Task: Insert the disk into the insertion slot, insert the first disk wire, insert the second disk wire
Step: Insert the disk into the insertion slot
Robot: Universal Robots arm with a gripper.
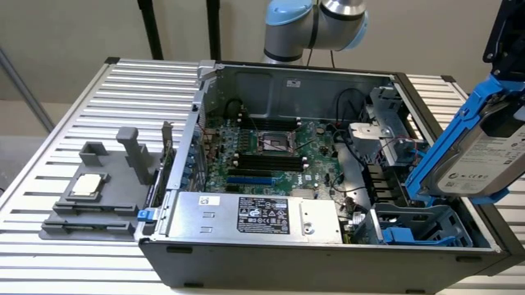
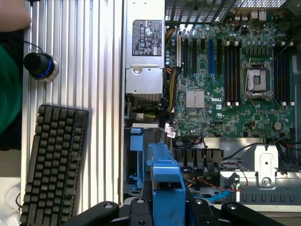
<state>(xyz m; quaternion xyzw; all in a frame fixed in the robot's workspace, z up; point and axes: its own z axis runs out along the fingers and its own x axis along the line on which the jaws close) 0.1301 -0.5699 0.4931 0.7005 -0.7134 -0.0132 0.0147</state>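
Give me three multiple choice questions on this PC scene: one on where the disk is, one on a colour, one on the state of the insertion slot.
1. Where is the disk?
A. seated in the insertion slot
B. held in the air by the gripper
C. lying flat on the table

2. What colour is the disk's carrier frame?
A. red
B. yellow
C. blue

3. The insertion slot is:
A. empty
B. filled with a drive
C. covered by a lid

Answers:
1 B, the gripper clamps the disk, raised clear of the slot.
2 C, the frame is bright blue in both views.
3 A, the exterior view shows just the slot's own blue clips inside.
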